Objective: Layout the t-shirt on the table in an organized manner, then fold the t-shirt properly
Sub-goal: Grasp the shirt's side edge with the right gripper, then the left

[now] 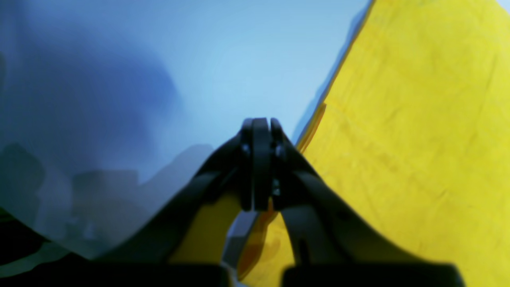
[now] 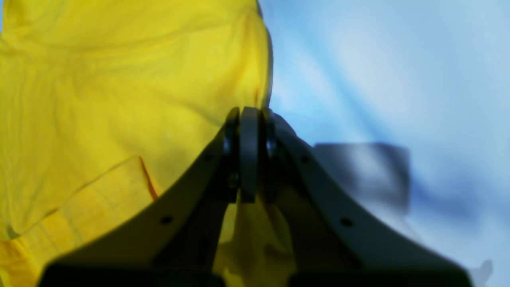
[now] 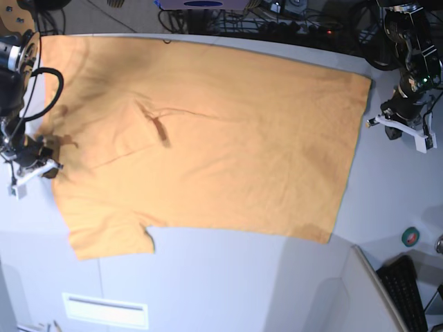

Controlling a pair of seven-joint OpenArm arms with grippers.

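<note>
One t-shirt (image 3: 208, 138) is seen on one table (image 3: 242, 283). Two grippers are counted: the left gripper (image 3: 403, 124) off the shirt's right edge in the base view, and the right gripper (image 3: 31, 164) at its left edge. One keyboard (image 3: 410, 287) and one green tape roll (image 3: 411, 236) are found right of the shirt. One white label (image 3: 105, 310) is seen below the shirt, and one tangle of cables (image 3: 277, 17) above it.

T-shirt (image 3: 208, 138) lies spread flat across the counter (image 3: 242, 277); 2 pincers sit at its opposite side edges, right pincer (image 3: 31, 166) at base view's left, left pincer (image 3: 401, 124) at its right.
</note>
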